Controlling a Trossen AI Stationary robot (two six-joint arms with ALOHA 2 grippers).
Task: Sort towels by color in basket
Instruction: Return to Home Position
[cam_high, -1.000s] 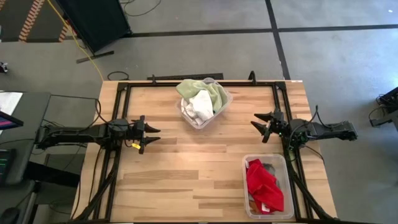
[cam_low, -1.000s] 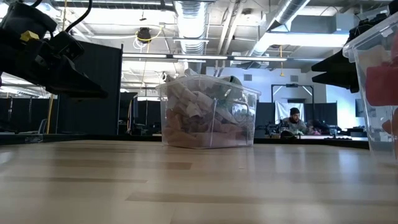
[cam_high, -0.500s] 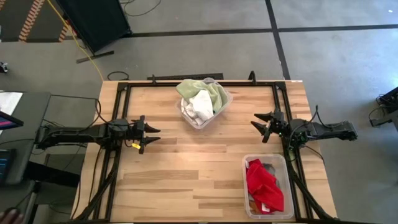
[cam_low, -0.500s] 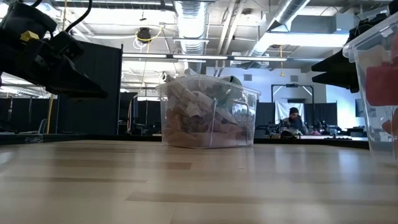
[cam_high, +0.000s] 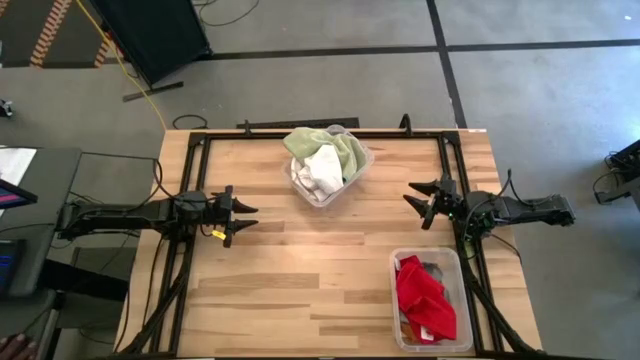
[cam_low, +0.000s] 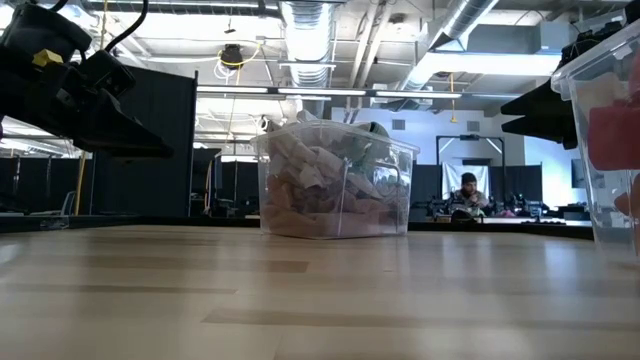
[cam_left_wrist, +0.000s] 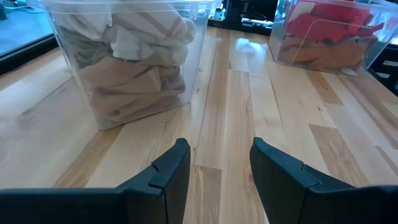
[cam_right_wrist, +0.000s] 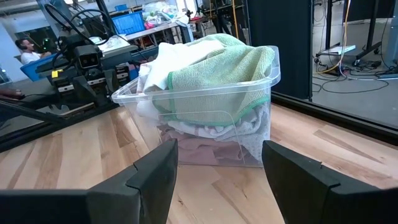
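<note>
A clear bin (cam_high: 328, 166) at the table's far middle holds pale towels: a pale green one (cam_right_wrist: 221, 74) on top, white ones (cam_high: 322, 170), and tan ones (cam_left_wrist: 127, 87) at the bottom. A second clear bin (cam_high: 432, 298) at the near right holds a red towel (cam_high: 424, 297) over rust orange cloth (cam_left_wrist: 323, 55). My left gripper (cam_high: 247, 218) hovers open at the table's left side, my right gripper (cam_high: 412, 197) open at the right side. Both point toward the table's middle with nothing between their fingers.
A dark metal frame (cam_high: 300, 131) runs along the table's far, left and right edges. Bare wood lies between the two bins and across the near left. A person (cam_low: 467, 195) sits in the room far behind the table.
</note>
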